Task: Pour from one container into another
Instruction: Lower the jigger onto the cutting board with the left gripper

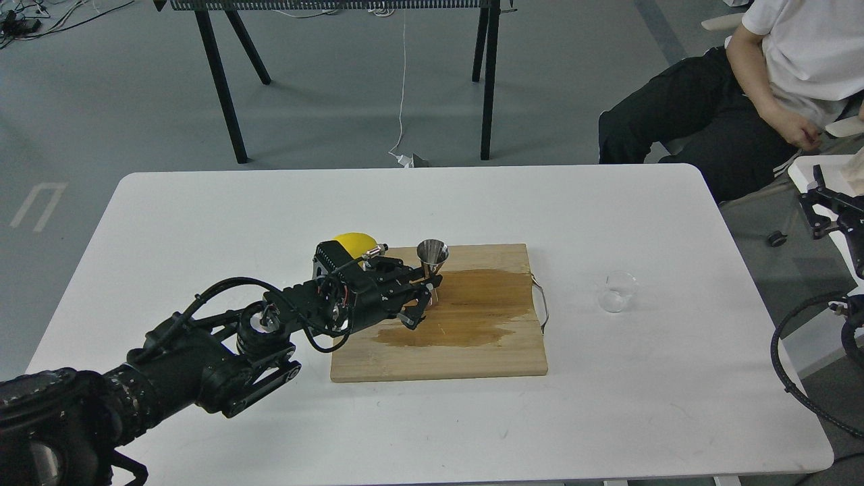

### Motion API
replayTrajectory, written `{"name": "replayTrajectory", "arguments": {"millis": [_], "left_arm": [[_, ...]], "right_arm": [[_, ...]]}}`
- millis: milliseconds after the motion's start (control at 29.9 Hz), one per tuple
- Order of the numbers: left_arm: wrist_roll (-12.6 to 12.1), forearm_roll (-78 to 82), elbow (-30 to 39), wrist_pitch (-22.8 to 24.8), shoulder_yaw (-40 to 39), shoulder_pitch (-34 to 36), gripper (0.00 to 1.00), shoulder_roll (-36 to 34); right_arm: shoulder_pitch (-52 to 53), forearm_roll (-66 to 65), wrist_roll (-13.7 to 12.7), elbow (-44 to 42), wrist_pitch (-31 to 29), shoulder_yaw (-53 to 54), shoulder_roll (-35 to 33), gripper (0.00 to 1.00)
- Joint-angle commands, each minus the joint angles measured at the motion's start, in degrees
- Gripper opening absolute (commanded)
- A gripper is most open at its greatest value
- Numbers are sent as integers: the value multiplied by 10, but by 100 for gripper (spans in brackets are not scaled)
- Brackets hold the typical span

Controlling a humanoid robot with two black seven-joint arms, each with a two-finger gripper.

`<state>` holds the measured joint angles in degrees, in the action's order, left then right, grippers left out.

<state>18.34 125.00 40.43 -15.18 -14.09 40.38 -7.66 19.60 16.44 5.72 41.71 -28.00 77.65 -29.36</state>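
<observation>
The steel jigger (432, 255) is held upright above the back left of the wooden board (472, 358). My left gripper (422, 301) reaches in from the left and holds the jigger, its fingers on either side of the lower cone, which they partly hide. The small clear cup (617, 291) stands alone on the white table, right of the board and far from both grippers. At the right edge, off the table, a dark part that looks like my right gripper (825, 202) shows; its fingers cannot be told apart.
A yellow lemon (356, 242) lies behind my left wrist at the board's left rear corner. A brown wet stain (472, 307) spreads over the board's middle. A metal handle (542, 304) sticks out of the board's right side. A seated person (776, 88) is at the far right.
</observation>
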Motion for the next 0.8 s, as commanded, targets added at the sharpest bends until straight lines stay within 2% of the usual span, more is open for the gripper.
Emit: {"name": "replayTrajectory", "arguments": {"millis": [0,167,301,468,569,669,769], "left_arm": [[0,0,0,1,-2,0,8,0],[-1,0,0,1,-2,-3,10,6],[-21,0,-1,1,-1,-6,13,24],[-23,0,-6,1,-1,-13,17,27],[-23,0,-6,1,-1,-14,24,27],[-24,0,-6,1,-1,-14,38,27],[-24,0,-5,1,2,-14,41,26]], "right_arm": [[-2,0,0,0,0,0,-1,100],[-3,0,1,-6,0,0,0,100],[-4,0,1,-6,0,-1,0,100],[-4,0,1,-6,0,-1,0,100],[-4,0,1,-6,0,-1,0,100],[-4,0,1,-6,0,-1,0,100],[-4,0,1,-6,0,-1,0,100]]}}
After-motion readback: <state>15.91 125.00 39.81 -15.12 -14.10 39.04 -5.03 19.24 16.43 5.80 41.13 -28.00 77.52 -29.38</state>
